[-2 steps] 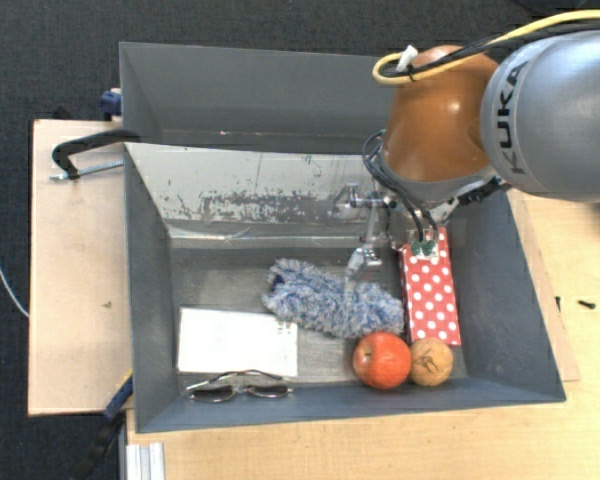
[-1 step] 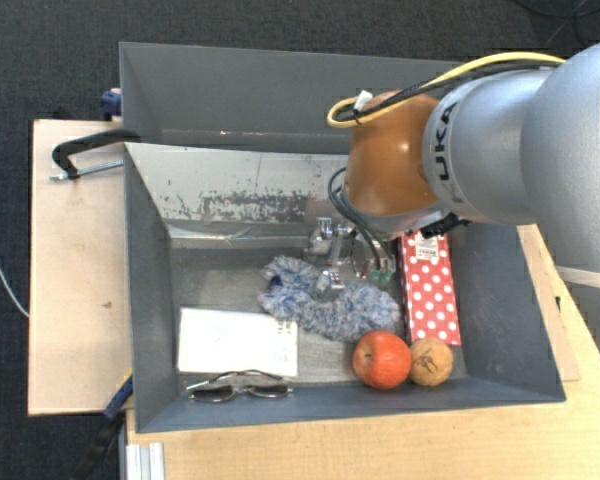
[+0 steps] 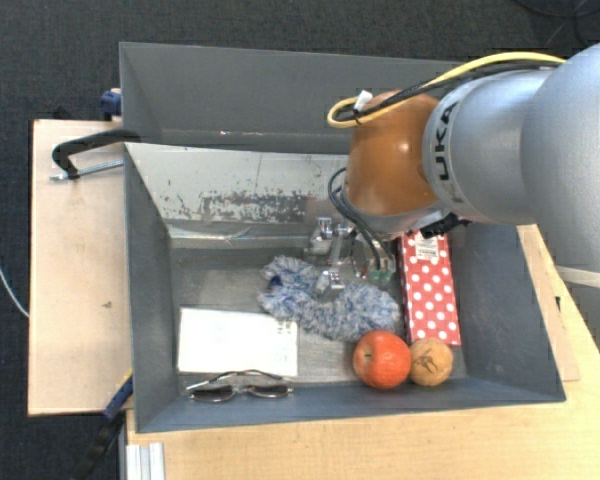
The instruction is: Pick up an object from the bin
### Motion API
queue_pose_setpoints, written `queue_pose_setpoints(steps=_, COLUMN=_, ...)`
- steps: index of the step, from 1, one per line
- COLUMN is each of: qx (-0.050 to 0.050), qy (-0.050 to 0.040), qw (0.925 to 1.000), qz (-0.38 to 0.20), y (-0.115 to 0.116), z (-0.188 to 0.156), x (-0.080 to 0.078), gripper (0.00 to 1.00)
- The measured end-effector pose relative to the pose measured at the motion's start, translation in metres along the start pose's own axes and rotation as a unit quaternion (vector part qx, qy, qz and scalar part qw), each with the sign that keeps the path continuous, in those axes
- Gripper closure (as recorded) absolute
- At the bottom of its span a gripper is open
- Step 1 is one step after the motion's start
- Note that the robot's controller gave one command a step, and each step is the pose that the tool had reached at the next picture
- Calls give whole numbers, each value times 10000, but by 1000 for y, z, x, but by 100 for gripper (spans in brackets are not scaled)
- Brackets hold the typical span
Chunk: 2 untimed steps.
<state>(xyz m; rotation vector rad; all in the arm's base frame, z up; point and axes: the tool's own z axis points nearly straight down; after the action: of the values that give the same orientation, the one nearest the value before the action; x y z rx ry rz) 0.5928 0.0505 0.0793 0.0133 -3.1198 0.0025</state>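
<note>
In bin [image 3: 145, 298] middle, blue cloth [image 3: 325, 308] lies bunched, gripper [image 3: 335, 273] just over it. I can't tell if gripper spread or pinching. Worry: floppy cloth slips out, or gripper bumps dotted box [image 3: 430, 293], rolls orange ball [image 3: 382, 360].

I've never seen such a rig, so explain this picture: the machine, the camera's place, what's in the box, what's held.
The big grey shape at right is a robot arm; the metal gripper at its end is its hand. One camera looks down into a grey metal bin. Inside lie a crumpled blue-and-white cloth, a red dotted box, an orange-red fruit, a smaller brown fruit, a flat white packet and a pair of glasses. The gripper hangs over the cloth; whether it holds anything cannot be seen.
</note>
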Motion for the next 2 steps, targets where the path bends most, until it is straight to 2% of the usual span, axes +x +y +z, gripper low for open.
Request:
queue_pose_setpoints(steps=1, qx=-17, qy=-102, qw=9999, qz=61, y=1, z=-43, x=3, gripper=100)
queue_pose_setpoints(steps=2, qx=-19, qy=-136, qw=9999, qz=64, y=1, z=-105, x=3, gripper=100)
